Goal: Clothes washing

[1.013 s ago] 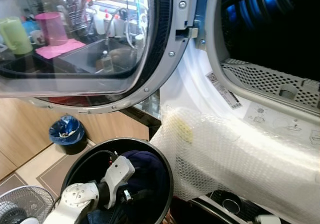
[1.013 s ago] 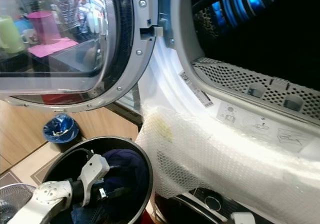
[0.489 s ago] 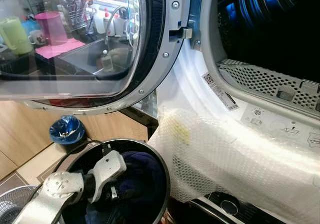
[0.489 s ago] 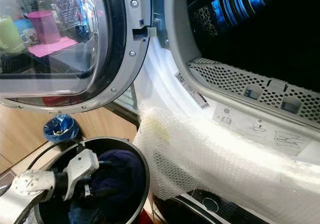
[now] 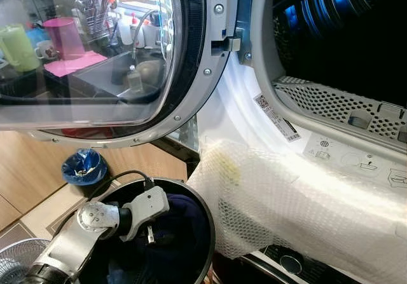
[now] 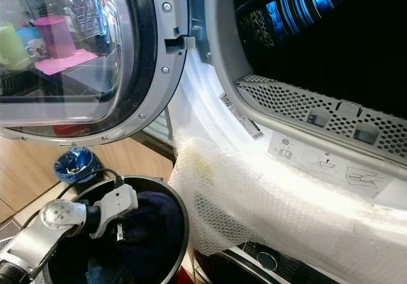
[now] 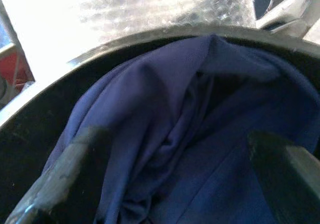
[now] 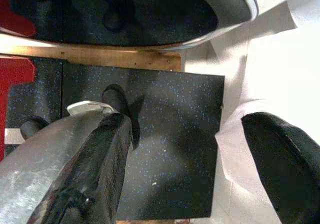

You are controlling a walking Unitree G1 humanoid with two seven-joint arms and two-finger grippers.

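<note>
Clothes [image 7: 165,134], dark blue, lie bunched inside the round black basket [image 5: 206,230], which stands on the floor just beside the washing machine's plastic-wrapped front [image 5: 299,201], below its open glass door [image 5: 95,55]. Left gripper [image 7: 170,179] reaches down into that basket, fingers [image 7: 60,169] spread wide over the cloth, holding nothing. Right gripper [image 8: 200,164] hangs spread wide above dark speckled floor [image 8: 170,134].

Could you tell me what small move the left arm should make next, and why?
Probably lower the left gripper a little further and close it on the dark blue garment. Its fingers are open on either side of the cloth in the black bucket, and the washer drum stands open.
</note>
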